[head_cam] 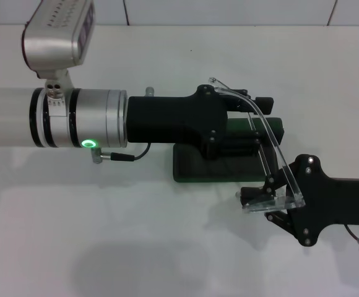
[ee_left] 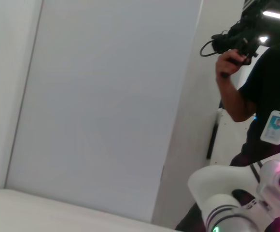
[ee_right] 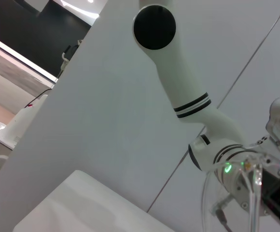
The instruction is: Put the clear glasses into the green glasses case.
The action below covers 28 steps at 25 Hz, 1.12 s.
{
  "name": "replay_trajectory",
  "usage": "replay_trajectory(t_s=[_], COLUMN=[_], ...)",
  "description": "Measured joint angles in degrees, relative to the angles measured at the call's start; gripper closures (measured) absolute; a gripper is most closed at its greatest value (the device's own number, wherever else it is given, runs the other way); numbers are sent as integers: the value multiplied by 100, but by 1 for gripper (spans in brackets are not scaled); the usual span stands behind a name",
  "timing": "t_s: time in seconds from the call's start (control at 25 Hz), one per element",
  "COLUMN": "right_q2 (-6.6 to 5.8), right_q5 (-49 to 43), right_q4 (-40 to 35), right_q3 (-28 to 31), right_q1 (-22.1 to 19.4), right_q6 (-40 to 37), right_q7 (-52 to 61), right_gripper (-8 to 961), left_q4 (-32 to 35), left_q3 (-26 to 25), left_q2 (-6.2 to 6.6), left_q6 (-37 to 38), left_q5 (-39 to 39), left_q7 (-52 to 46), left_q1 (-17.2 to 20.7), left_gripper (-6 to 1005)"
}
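White table (head_cam: 167, 247): broad, pale surface filling the view.

Green glasses case (head_cam: 198, 166): dark green, lay on the table near the middle, largely covered from above by the left arm's black wrist housing.

Left gripper (head_cam: 257, 106): reached in from the left on a silver-and-black arm with a lit green ring, poised over the case; whether its fingers were parted could not be made out.

Clear glasses (head_cam: 272, 139): transparent, held above the case's right end, arching from the left gripper down to the right one.

Right gripper (head_cam: 267, 197): came in from the right, fingers clamped on the near end of the glasses.
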Motion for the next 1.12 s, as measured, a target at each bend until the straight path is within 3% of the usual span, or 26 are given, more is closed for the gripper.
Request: replay_trajectory(t_s=[0.44,0.6,0.84,1.12], right_q2=[-1,1,1,9], right_q5=[29,36,12,7], right_q4=[-4,14,41,53], right_q3=[291,293,297,298], right_q1=[-20,9,24,25], right_q6=[6,28,130,146], right_q7=[-42,-38,-3,17], right_gripper=[932,932,932,932], left_q4=[17,144,722,739], left_q3=[1,-296,-777,-794], left_q2=[283,347,253,151], left_q6=[-390,-406,413,1146], left_q5=[28,-23,-109,-498], left_q7=[-203,-182,-168,-159], left_q1=[210,469,920,962], left_gripper=[407,407,407,408])
